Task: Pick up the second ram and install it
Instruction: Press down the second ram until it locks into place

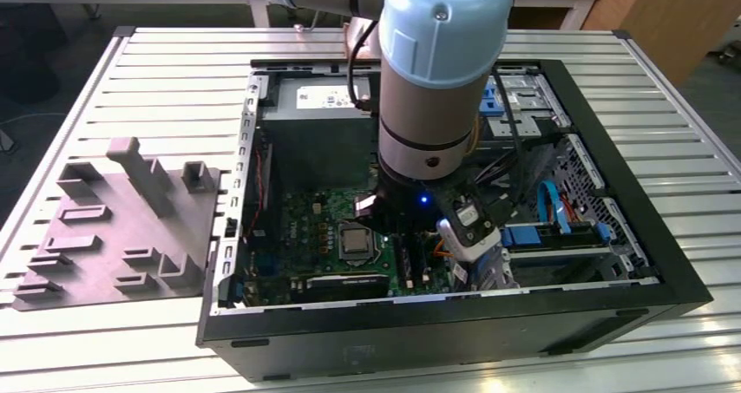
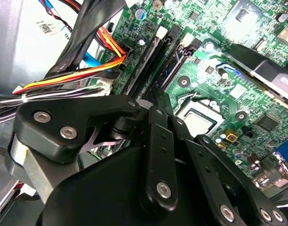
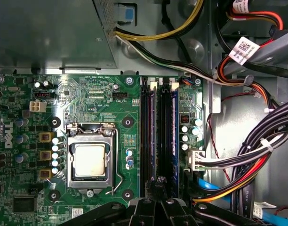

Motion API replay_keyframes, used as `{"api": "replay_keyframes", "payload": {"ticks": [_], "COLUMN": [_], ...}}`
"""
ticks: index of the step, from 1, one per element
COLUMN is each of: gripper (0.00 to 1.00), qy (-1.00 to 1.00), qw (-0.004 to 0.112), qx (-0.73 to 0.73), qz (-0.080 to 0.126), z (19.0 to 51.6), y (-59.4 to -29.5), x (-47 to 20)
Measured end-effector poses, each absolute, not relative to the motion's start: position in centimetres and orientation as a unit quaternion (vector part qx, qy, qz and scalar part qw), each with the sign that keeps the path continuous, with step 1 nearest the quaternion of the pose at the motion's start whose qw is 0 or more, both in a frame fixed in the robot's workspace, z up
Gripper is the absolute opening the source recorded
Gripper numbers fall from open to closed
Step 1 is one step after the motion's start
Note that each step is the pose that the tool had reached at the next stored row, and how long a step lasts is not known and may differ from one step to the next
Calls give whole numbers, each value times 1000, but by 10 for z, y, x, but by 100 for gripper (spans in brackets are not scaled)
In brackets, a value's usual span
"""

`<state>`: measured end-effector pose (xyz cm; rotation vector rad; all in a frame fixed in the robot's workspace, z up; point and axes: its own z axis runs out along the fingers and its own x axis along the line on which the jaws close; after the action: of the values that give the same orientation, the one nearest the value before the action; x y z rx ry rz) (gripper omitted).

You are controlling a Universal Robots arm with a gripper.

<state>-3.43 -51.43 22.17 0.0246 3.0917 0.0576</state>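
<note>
Gripper (image 3: 159,188) directly over second ram (image 3: 173,132) in slot.

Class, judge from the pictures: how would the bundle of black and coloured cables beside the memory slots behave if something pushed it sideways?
The cable bundle would probably be floppy, since it bends in loose curves. The white tie suggests the wires would shift together rather than spread. It likely springs partway back, being anchored at a connector on the motherboard.

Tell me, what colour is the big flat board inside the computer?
Green. The motherboard shows best in the first wrist view.
</note>
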Motion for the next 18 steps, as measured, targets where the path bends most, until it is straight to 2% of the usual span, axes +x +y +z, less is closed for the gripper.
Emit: {"api": "replay_keyframes", "payload": {"ticks": [18], "gripper": [10], "qy": [999], "qw": [25], "qx": [8], "qz": [19], "z": [219], "y": [-514], "x": [-34]}}
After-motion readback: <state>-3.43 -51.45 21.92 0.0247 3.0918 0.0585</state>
